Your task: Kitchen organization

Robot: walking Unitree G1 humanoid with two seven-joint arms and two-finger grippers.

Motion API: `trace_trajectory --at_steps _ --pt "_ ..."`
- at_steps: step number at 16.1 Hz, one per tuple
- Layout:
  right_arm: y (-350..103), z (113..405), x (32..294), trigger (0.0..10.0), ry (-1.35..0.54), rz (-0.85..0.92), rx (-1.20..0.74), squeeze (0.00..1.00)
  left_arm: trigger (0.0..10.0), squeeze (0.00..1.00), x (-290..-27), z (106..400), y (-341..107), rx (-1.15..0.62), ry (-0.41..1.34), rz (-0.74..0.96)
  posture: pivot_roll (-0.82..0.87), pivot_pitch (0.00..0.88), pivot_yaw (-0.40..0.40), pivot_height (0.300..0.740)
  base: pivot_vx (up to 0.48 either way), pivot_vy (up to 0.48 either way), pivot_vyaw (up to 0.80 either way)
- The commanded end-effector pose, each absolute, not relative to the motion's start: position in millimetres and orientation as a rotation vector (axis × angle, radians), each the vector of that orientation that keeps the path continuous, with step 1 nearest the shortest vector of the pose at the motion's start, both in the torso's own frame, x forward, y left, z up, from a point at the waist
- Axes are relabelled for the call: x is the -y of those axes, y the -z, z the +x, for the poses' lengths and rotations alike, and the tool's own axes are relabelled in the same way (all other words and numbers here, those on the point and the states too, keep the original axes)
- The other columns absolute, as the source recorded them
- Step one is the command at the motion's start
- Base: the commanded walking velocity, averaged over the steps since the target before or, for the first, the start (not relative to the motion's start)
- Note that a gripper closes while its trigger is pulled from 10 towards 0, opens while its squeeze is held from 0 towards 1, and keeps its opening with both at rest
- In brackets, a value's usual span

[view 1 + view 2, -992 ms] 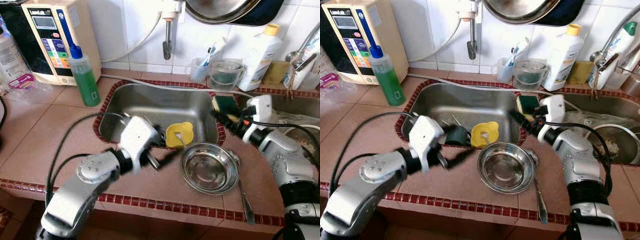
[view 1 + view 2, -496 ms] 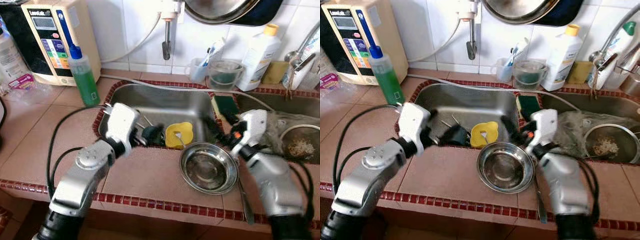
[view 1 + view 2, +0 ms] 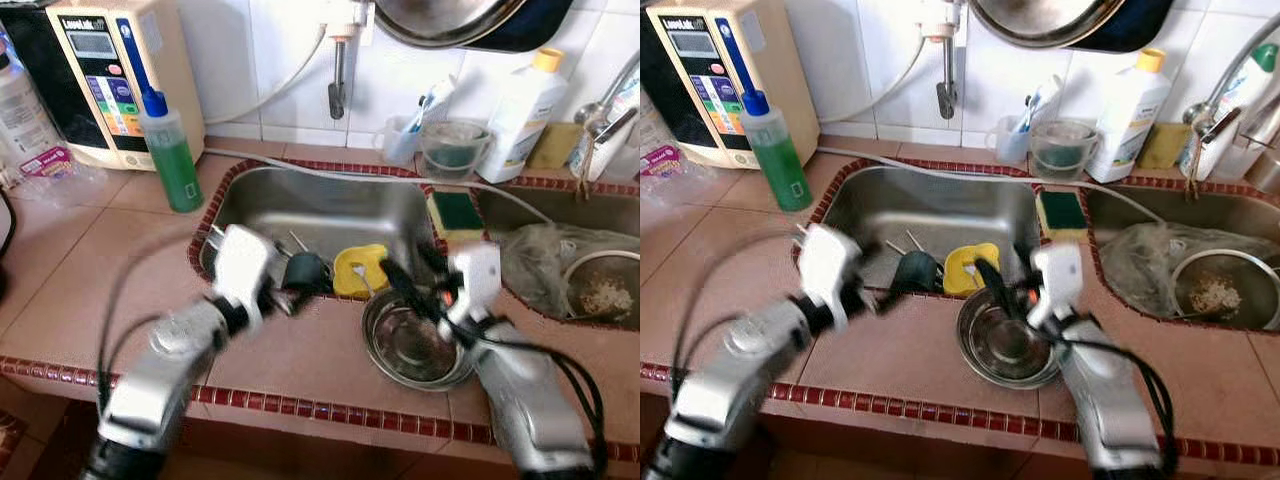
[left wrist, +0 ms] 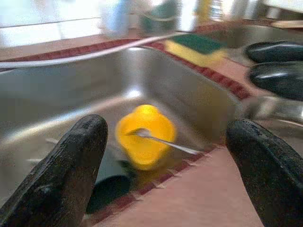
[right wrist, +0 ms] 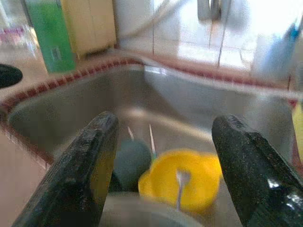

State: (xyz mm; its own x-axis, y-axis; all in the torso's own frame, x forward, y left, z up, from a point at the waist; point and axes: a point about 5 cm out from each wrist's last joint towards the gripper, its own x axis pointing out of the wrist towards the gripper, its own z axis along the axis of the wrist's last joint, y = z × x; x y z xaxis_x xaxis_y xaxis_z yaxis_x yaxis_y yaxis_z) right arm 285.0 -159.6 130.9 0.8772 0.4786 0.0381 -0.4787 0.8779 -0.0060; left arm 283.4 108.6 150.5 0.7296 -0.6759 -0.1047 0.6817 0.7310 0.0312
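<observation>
Start on your left: the water purifier point(image 3: 95, 75) stands against the tiles with the green soap bottle point(image 3: 170, 150) just in front of it, both well apart from the work. Your left gripper point(image 3: 297, 284) hangs at the near rim of the sink point(image 3: 320, 205), its 2 fingers spread apart and holding nothing; in the left wrist view they frame the basin. Inside, against the near wall, lie a dark cup point(image 3: 305, 270) and, touching it, a yellow cup point(image 3: 965, 268) with a metal utensil point(image 4: 158, 138) resting in it.

Your right gripper point(image 3: 998, 288) hovers over the steel bowl point(image 3: 415, 350) on the counter, jaws also wide and empty, aimed toward the yellow cup. The green-and-yellow sponge point(image 3: 455, 212) sits on the divider behind, with the second basin's strainer point(image 3: 600, 295) and plastic bag point(image 3: 535, 268) further right.

The step looks like a reach for the cups. Both grippers crowd the same corner, so commit 1 arm and hold the other back. Come down vertically over the yellow cup's rim, mind the loose utensil, which may tip out, and keep clear of the bowl's edge.
</observation>
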Motion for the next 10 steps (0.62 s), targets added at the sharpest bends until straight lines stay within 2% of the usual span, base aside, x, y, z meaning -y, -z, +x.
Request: trace_trajectory --at_steps 1,5,10 --pt "-134.7 281.0 166.2 10.0 -0.495 -0.014 0.038 0.00 10.0 0.00 -104.2 278.0 -158.1 -0.058 0.809 0.096 -0.13 0.025 0.027 0.740 0.000 0.000 0.00" --pt "-127.6 273.2 182.6 10.0 -0.455 -0.042 -0.014 0.00 10.0 0.00 -98.4 269.1 -155.7 -0.081 0.904 0.120 -0.14 0.018 0.035 0.740 0.000 0.000 0.00" --pt "-126.6 264.5 185.1 10.0 -0.446 -0.049 -0.011 0.00 10.0 0.00 -96.7 264.9 -153.4 -0.088 0.953 0.151 -0.15 0.004 0.034 0.740 0.000 0.000 0.00"
